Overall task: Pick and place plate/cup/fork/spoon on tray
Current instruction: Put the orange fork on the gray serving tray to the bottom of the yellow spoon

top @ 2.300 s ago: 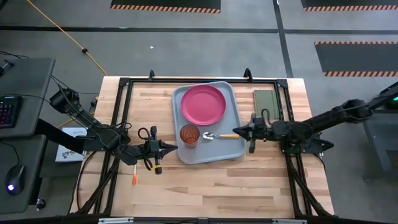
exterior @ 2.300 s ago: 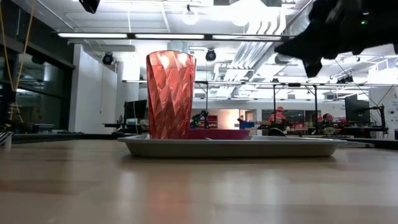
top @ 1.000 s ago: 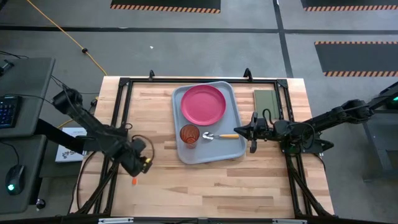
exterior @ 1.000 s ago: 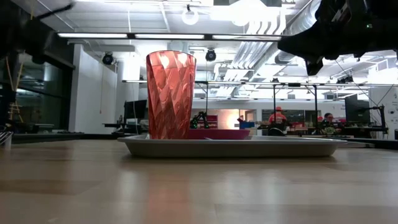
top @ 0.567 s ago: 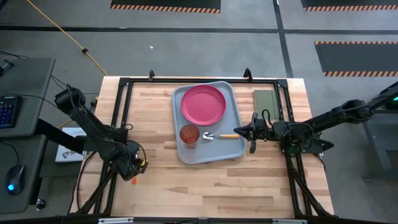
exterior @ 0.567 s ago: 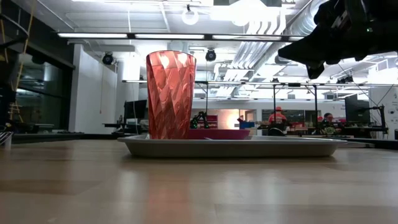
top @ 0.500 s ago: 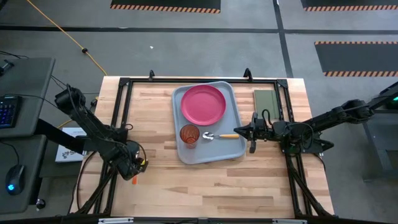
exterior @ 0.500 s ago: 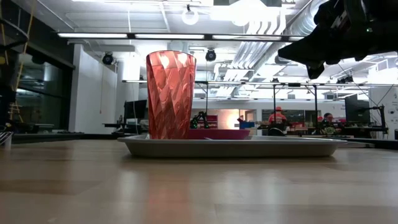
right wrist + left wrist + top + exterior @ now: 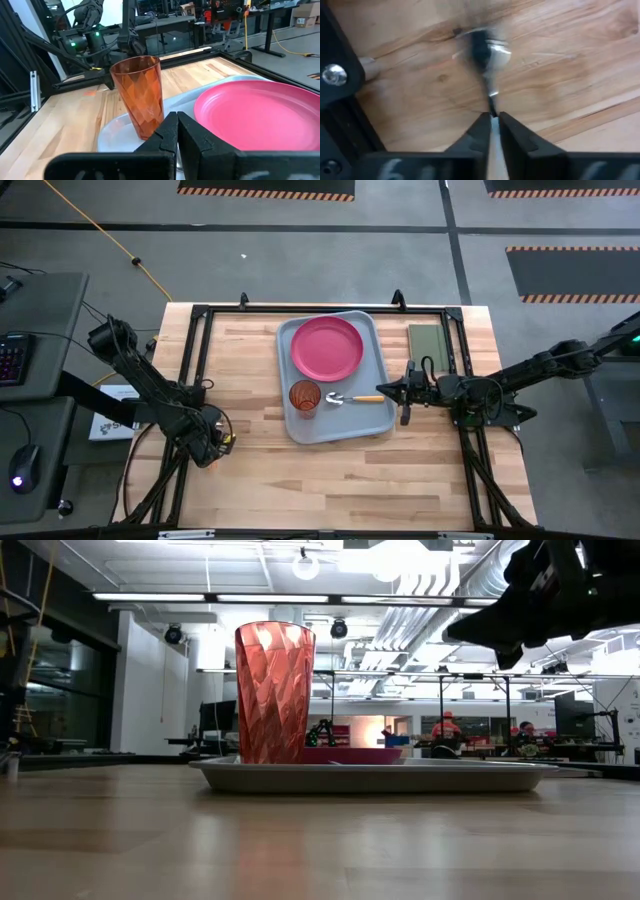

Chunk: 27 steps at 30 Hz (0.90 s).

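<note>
The grey-blue tray (image 9: pixel 350 425) lies at the table's middle far side. On it lie the pink plate (image 9: pixel 327 348), the orange cup (image 9: pixel 305 397), standing upright, and the spoon (image 9: pixel 345 398). My left gripper (image 9: pixel 208 448) points down near the table's left near corner, shut on the fork (image 9: pixel 487 50). The fork's orange handle is hidden under the gripper. My right gripper (image 9: pixel 403 402) is shut and empty. It hangs above the table at the tray's right rim, beyond the spoon's handle end. My left gripper pinches the fork's slim dark shank (image 9: pixel 491 107) between its two fingertips, coming from above and pointing down. The silver tined end (image 9: pixel 495 50) sticks out past the fingertips over the wood. I cannot tell whether it rests on the table or is lifted clear.
A small dark green pad (image 9: pixel 430 345) lies right of the tray at the far side. Black frame rails (image 9: pixel 190 360) run along the table's left, right and far edges. Bare wood lies between the tray and the near edge.
My left gripper has gone a little toward the table's left and near edges and come over the fork. The fork's orange handle, which showed on the wood beside the gripper, is now hidden under it. My right gripper has kept still.
</note>
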Tool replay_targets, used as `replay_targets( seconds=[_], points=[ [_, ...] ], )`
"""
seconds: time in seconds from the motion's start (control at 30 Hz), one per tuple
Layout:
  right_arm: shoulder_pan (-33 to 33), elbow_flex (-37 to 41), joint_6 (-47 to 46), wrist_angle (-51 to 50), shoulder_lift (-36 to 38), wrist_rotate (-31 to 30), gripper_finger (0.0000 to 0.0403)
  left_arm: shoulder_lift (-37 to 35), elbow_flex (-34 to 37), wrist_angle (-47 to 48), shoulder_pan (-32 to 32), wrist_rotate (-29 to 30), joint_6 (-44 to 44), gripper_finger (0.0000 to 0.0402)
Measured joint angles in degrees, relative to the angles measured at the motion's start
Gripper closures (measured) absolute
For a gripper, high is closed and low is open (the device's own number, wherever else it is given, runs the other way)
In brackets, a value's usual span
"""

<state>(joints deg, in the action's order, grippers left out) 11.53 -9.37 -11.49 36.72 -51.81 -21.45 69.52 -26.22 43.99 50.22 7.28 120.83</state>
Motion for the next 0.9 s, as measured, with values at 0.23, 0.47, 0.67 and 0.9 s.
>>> replay_targets(
  seconds=[0.23,0.47,0.67,0.9],
  points=[
    [0.0,0.0,0.0,-0.23,0.0,-0.02,0.0403,-0.03,-3.42,4.07,-0.13,2.68,-4.22,0.0379],
    [-0.01,0.0,-0.04,-0.31,0.01,-0.09,0.0403,-0.7,-12.03,7.3,-0.42,7.4,-14.17,0.0394],
    [-0.02,0.0,-1.61,1.08,0.0,1.67,0.0403,-0.14,-19.64,3.29,-2.39,13.28,-29.95,0.0392],
    [0.21,0.0,-5.3,4.9,0.0,8.44,0.0403,5.43,-25.39,-11.09,-6.54,14.23,-53.94,0.0398]
  ],
)
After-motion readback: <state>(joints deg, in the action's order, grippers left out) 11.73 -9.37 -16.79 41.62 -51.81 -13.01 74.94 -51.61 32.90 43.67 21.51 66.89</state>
